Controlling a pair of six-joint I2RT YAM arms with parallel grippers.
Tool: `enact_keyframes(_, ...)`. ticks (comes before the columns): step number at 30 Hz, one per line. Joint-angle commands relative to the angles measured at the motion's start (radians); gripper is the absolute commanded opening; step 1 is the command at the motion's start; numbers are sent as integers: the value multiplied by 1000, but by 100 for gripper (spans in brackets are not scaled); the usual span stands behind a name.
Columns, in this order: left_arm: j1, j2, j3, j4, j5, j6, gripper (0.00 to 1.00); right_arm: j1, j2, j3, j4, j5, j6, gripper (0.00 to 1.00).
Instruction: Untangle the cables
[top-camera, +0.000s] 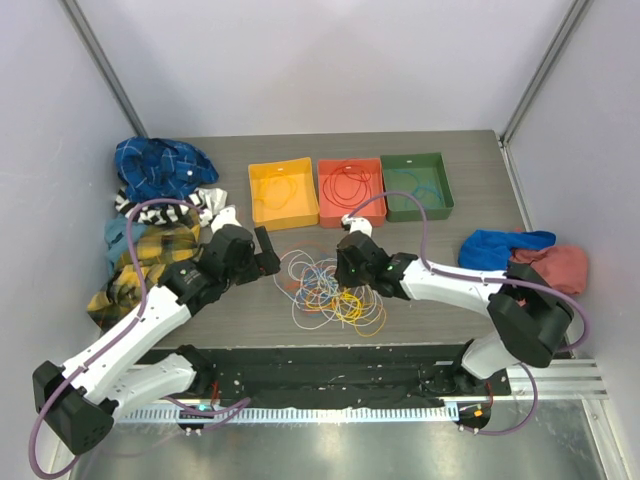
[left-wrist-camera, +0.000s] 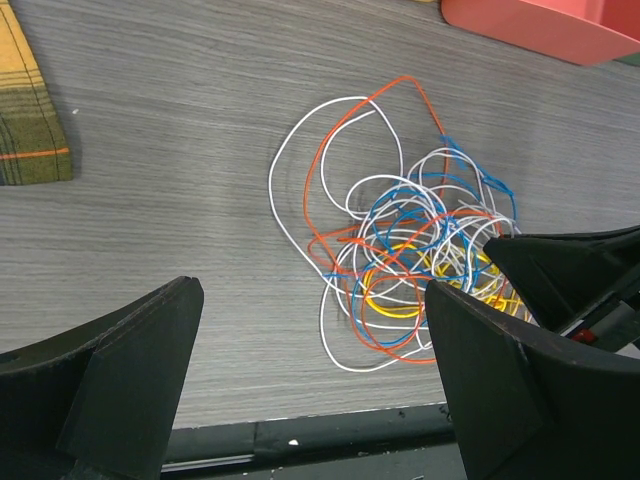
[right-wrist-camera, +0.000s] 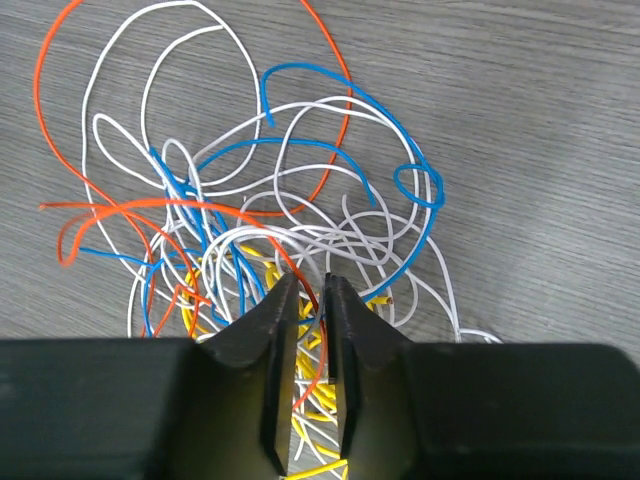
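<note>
The cables (top-camera: 322, 285) lie heaped just on the arms' side of the red tray (top-camera: 350, 223), straight under the right gripper (right-wrist-camera: 310, 290), whose jaws are nearly together, pinching 1 or not I cannot tell, while the left gripper (left-wrist-camera: 310, 290) hangs wide apart farther left.

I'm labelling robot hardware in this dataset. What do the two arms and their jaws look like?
Both the left arm and right arm have white links joined by chunky black joints, ending in black, wedge-shaped jaws. A thick purple hose loops along each arm. No markings are legible.
</note>
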Motion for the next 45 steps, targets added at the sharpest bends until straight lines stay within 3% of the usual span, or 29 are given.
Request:
enact_keyframes(1,-2,-21,-8,12,-4,-11,100,7,-75,14,26,35,9,22)
enact_keyframes(7,-2,-12,-6,22,3,-9,100,14,-158,5,-41,78,-3,20)
enact_keyframes(11,-2,-10,-14,30,9,-11,100,15,-202,-14,-57,75,-1,34)
enact_keyframes(13,-2,-9,-17,35,14,-12,100,15,-201,-18,-57,77,2,37)
enact_keyframes(24,-2,-15,-26,22,15,-15,100,15,-100,-2,-19,71,-7,37)
enact_keyframes(38,-2,-24,-26,9,5,-12,100,14,-11,20,27,69,-27,26)
enact_keyframes(42,-2,-24,-22,5,5,-11,100,15,-21,31,24,83,-38,17)
enact_keyframes(45,-2,-27,-16,2,0,-5,100,14,-75,53,-8,97,-56,4)
